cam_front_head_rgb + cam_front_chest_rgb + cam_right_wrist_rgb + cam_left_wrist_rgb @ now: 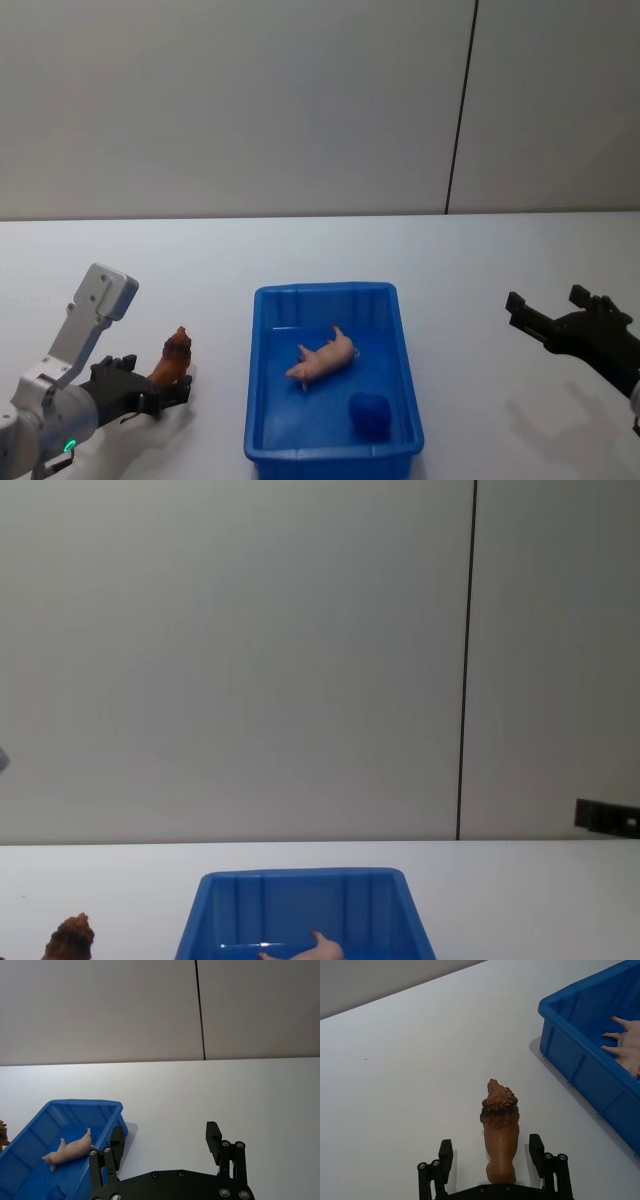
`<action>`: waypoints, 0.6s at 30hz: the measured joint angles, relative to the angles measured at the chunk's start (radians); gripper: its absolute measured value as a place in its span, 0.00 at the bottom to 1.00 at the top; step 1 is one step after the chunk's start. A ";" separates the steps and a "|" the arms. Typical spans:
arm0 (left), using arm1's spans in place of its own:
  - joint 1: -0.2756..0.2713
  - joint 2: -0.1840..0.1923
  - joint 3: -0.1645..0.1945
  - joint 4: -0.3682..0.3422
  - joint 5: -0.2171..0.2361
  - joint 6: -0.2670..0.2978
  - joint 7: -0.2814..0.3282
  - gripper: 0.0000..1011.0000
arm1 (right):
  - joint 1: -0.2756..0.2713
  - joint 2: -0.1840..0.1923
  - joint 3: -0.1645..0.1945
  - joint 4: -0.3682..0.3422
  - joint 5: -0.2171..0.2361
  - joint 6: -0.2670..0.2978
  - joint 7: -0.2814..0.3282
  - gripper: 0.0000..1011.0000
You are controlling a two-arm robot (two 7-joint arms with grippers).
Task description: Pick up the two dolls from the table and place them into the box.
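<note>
Now the left hand (pixel 492 1172), fingers apart around the brown doll (pixel 500 1135), should close squarely on its body before lifting toward the box (pixel 265 400).

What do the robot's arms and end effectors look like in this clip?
Both end effectors, left and right, are black, with two flat fingers and visible silver screws. The left arm has white-grey housings and a small green light near the wrist.

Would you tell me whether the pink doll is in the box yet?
Yes: the pink doll lies on its side inside the box.
</note>
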 joint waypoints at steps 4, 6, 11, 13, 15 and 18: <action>-0.007 -0.004 0.002 0.012 0.009 0.002 -0.011 0.90 | 0.000 0.000 0.000 0.000 0.000 0.000 0.000 0.99; -0.011 -0.006 0.003 0.018 0.014 0.003 -0.016 0.84 | 0.000 0.000 0.000 0.000 0.000 0.000 0.000 0.99; -0.017 -0.009 0.004 0.027 0.021 0.004 -0.023 0.70 | 0.000 0.000 0.000 0.000 0.000 0.000 0.000 0.99; -0.019 -0.010 0.005 0.030 0.023 0.005 -0.026 0.64 | 0.000 0.000 0.000 0.000 0.000 0.000 0.000 0.99; -0.021 -0.011 0.005 0.033 0.025 0.005 -0.029 0.56 | 0.000 0.000 0.000 0.000 0.000 0.000 0.000 0.99; -0.022 -0.012 0.006 0.036 0.027 0.006 -0.031 0.46 | 0.000 0.000 0.000 0.000 0.000 0.000 0.000 0.99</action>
